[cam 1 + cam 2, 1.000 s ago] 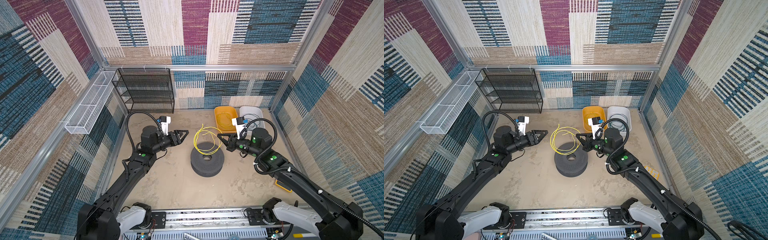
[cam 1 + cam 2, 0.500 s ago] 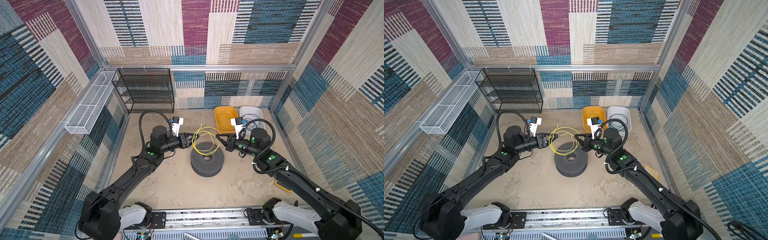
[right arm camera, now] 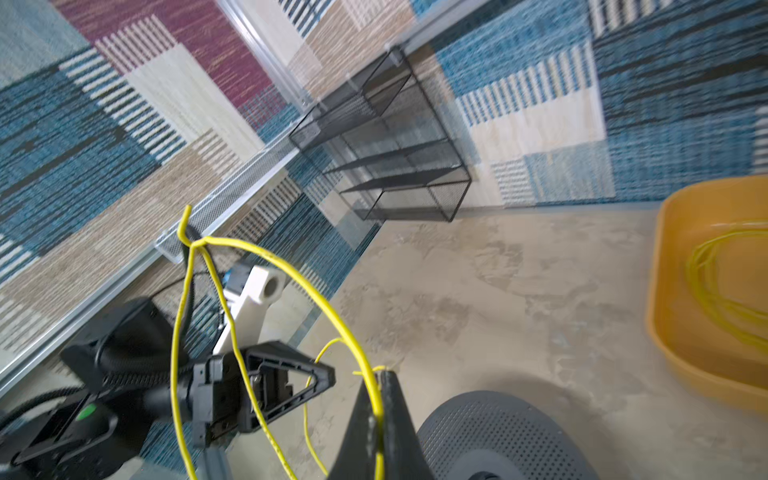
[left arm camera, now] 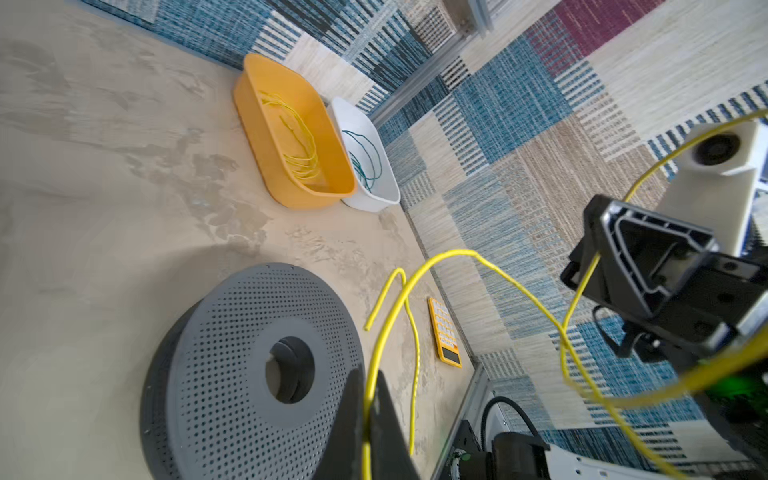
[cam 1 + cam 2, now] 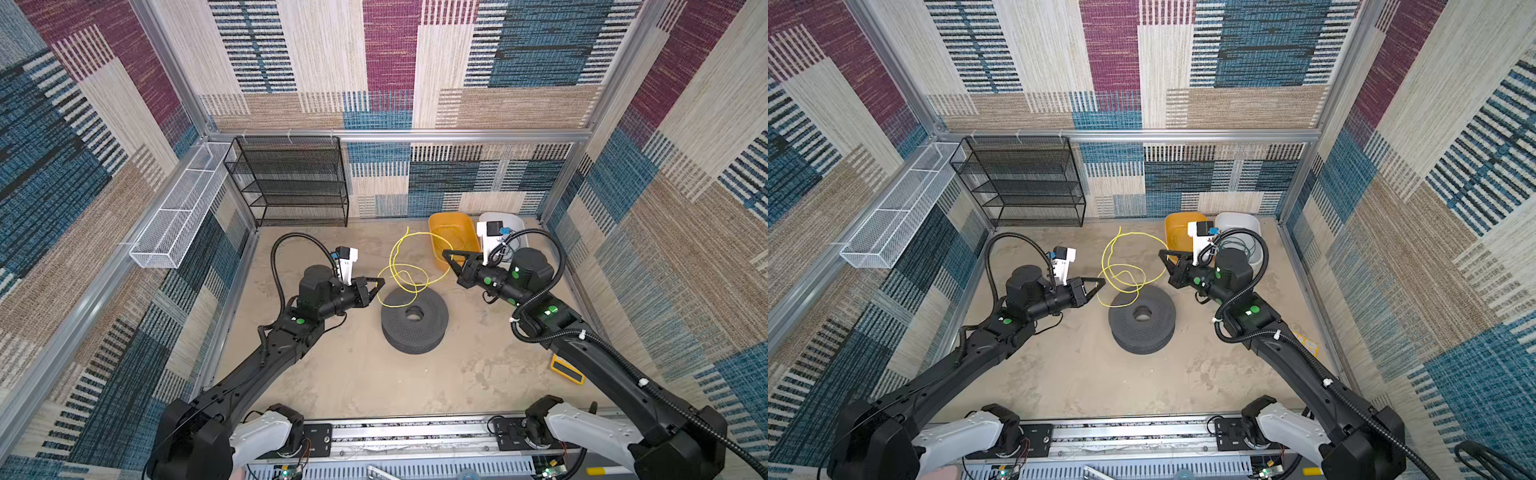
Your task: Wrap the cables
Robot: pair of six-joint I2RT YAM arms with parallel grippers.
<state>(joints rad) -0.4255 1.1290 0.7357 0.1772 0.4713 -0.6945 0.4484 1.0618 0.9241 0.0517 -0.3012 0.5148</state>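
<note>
- Yellow cable [image 4: 457, 251] hangs in loose loops over mid-tabletop, strung between my claws for coiling.
- Grey spool [image 5: 432, 328] sits just below it, probably the winding form.
- Orange bin [image 4: 257, 145] and white bin [image 4: 374, 200], far right corner, keep yellow coils [image 4: 305, 168] and the teal cable [image 4: 362, 176] apart.
- Left claw [image 5: 379, 284] and right claw [image 5: 444, 253] each pinch the yellow cable tight, jaws closed.

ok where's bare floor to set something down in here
Biggest bare patch: floor between the gray reel and the front rail. A smaller one lies between the black shelf and the yellow wire. Crowded: over the reel, where the wire hangs, and the back right corner with the yellow tub and white tub.
</note>
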